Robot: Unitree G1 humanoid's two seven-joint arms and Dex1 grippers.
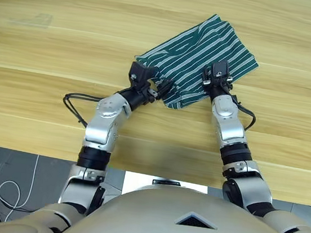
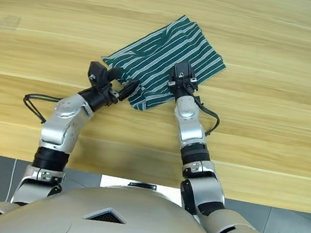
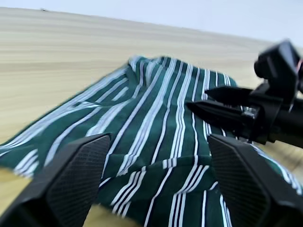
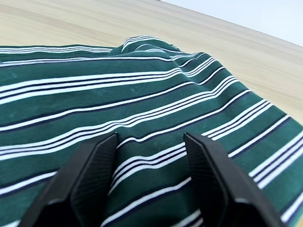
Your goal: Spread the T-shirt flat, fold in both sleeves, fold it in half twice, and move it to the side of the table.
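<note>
The T-shirt (image 1: 203,54) is green with white stripes. It lies folded small on the wood counter (image 1: 61,54), in the upper middle of the left eye view, and it sits at a slant.

In that view the left pincer (image 1: 162,88) is at the shirt's lower left corner. The right pincer (image 1: 216,81) is over the shirt's lower right edge. A black block on top of the right pincer hides its fingers from above.

The wrist views show more. In the left wrist view, the left pincer's two fingers (image 3: 75,179) stand wide apart. The shirt's corner lies between them and past them, and they hold nothing. This view also shows the right pincer farther off, low over the stripes, with a small gap between its thin fingers.

In the right wrist view, the right pincer's fingers (image 4: 90,175) are apart too, with striped cloth under them. It is not clear whether the tips touch the cloth. The far edge of the shirt has a small raised bump.

A black cable (image 1: 75,104) loops on the counter beside the left arm.
</note>
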